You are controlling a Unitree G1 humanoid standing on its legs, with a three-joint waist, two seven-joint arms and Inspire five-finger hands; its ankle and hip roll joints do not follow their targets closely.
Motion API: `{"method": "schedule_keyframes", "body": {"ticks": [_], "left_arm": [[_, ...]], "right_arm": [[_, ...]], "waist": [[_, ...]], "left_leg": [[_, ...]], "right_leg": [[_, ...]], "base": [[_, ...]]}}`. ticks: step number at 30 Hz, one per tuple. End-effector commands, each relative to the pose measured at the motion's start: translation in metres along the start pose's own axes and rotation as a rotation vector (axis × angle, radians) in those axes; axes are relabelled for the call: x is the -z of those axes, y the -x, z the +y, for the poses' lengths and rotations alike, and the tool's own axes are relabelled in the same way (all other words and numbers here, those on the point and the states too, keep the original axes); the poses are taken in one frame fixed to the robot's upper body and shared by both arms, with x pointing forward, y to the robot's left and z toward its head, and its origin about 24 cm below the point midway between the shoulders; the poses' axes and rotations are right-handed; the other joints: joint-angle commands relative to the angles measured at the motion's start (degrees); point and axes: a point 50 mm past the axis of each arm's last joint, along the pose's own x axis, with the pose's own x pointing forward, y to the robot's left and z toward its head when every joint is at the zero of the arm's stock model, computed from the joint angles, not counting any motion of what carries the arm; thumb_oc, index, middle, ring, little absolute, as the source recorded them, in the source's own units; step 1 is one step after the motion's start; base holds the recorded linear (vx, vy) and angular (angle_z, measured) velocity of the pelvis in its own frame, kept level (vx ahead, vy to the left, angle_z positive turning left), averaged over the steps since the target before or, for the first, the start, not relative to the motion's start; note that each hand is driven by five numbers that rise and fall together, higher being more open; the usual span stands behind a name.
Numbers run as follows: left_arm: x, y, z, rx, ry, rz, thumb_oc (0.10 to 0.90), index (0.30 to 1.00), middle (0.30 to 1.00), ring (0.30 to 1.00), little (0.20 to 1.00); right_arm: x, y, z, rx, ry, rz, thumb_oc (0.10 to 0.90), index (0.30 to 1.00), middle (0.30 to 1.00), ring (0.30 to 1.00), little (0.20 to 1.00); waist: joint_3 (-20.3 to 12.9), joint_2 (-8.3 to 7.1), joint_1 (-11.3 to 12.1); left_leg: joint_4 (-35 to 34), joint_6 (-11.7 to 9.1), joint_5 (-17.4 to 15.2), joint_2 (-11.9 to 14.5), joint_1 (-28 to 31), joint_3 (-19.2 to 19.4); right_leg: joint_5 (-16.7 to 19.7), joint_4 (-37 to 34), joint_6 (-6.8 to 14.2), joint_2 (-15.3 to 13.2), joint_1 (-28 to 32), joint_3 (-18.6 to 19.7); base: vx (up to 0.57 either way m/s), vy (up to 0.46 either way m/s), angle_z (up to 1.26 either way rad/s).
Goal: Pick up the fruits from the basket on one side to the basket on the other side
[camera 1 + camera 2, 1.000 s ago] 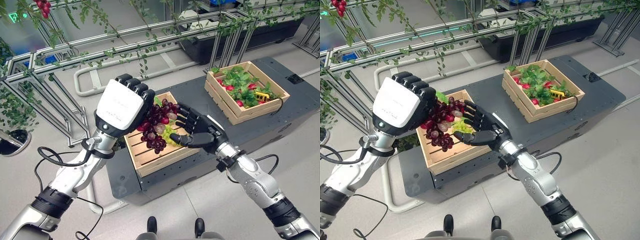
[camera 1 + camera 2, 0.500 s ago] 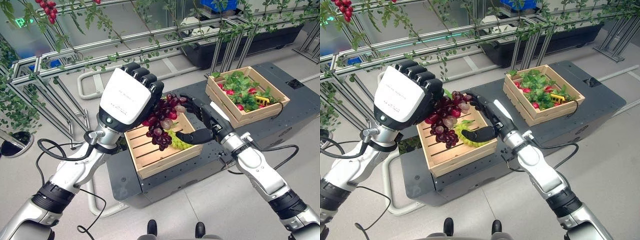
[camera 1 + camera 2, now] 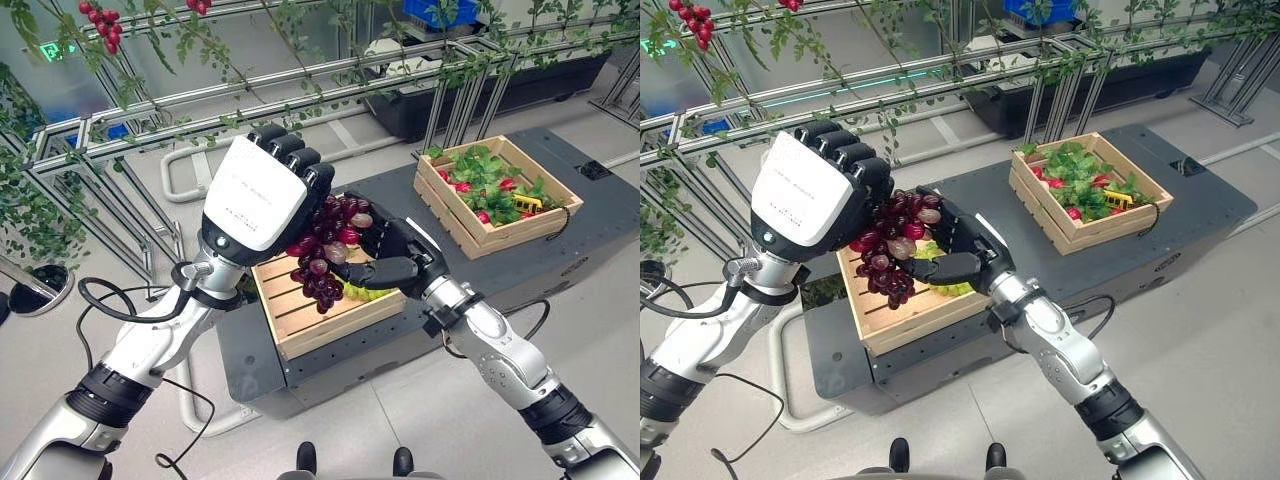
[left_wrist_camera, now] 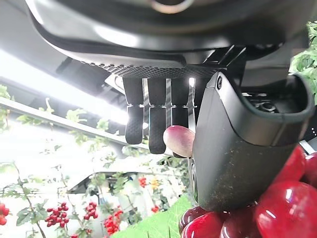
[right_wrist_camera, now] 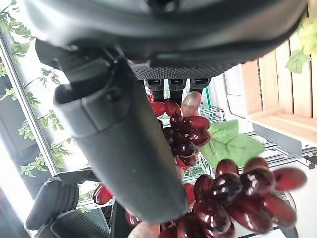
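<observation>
Left eye view: the left hand (image 3: 262, 195) grips a bunch of dark red grapes (image 3: 325, 250) above the near wooden slatted basket (image 3: 300, 312). The right hand (image 3: 395, 262) seems to curl around it too. It should pass gently, holding the stem.

Glossy red grapes (image 3: 325, 255); pale slatted wood basket (image 3: 300, 315); matt dark platform (image 3: 600, 215); metal frame (image 3: 300, 85).

Two slatted wooden baskets, near one (image 3: 300, 318), far one (image 3: 470, 230), one bunch of dark red grapes (image 3: 325, 250), one pale green grape bunch (image 3: 368, 292), two dark robot hands, left (image 3: 262, 195), right (image 3: 392, 262)
</observation>
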Motion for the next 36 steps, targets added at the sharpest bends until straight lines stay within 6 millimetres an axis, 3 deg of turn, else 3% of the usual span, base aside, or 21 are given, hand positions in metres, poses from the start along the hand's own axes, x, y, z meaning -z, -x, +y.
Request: {"method": "schedule_keyframes", "body": {"ticks": [1, 6, 17, 22, 27, 36], "left_arm": [[0.024, -0.038, 0.029, -0.252, -0.053, 0.069, 0.400, 0.300, 0.300, 0.300, 0.300], [0.021, -0.037, 0.028, -0.257, -0.052, 0.070, 0.400, 0.300, 0.300, 0.300, 0.300], [0.024, -0.038, 0.033, -0.262, -0.062, 0.080, 0.400, 0.300, 0.300, 0.300, 0.300], [0.025, -0.038, 0.035, -0.259, -0.064, 0.079, 0.400, 0.300, 0.300, 0.300, 0.300], [0.023, -0.040, 0.034, -0.268, -0.054, 0.082, 0.400, 0.300, 0.300, 0.300, 0.300], [0.026, -0.045, 0.040, -0.266, -0.053, 0.080, 0.400, 0.300, 0.300, 0.300, 0.300]], "right_arm": [[-0.041, -0.012, 0.029, -0.142, -0.051, -0.285, 0.800, 0.900, 0.900, 0.900, 0.900], [-0.045, -0.011, 0.030, -0.126, -0.067, -0.316, 0.800, 0.900, 0.900, 0.900, 0.900], [-0.058, -0.002, 0.007, 0.067, 0.307, -0.364, 0.800, 0.900, 0.900, 0.900, 0.900], [-0.068, 0.002, 0.000, 0.078, 0.293, -0.398, 0.800, 0.900, 0.900, 0.900, 0.900], [-0.074, 0.001, 0.008, 0.025, 0.237, -0.460, 0.800, 0.900, 0.900, 0.900, 0.900], [-0.100, 0.007, 0.010, 0.125, 0.696, -0.612, 0.800, 0.900, 0.900, 0.900, 0.900]], "waist": [[-9.4, -1.88, 0.1], [-9.4, -1.90, 0.1], [-9.5, -1.92, -0.4], [-9.5, -2.04, -0.5], [-9.3, -2.04, -0.4], [-9.7, -2.05, -0.4]], "left_leg": [[0.1, 0.7, -3.3, -0.6, 1.0, -1.2], [0.1, 0.7, -3.3, -0.5, 1.0, -1.2], [0.1, 0.8, -3.6, -0.4, 1.2, -1.0], [0.1, 0.8, -3.7, -0.4, 1.4, -1.1], [0.1, 0.8, -3.7, -0.4, 1.4, -1.3], [0.1, 0.8, -3.9, -0.4, 1.4, -1.3]], "right_leg": [[2.1, 0.0, 0.4, -2.3, -1.8, 1.3], [2.1, 0.0, 0.3, -2.4, -1.8, 1.5], [2.1, 0.0, 0.5, -2.3, -1.8, 1.8], [2.2, 0.0, 0.5, -2.3, -1.7, 1.9], [2.2, 0.0, 0.4, -2.3, -1.6, 1.9], [2.1, 0.0, 0.6, -2.3, -1.7, 2.1]], "base": [[0.00, 0.000, 0.00], [0.00, 0.000, 0.00], [0.00, 0.000, 0.00], [0.00, 0.000, 0.00], [0.00, 0.000, 0.00], [0.00, 0.000, 0.00]]}}
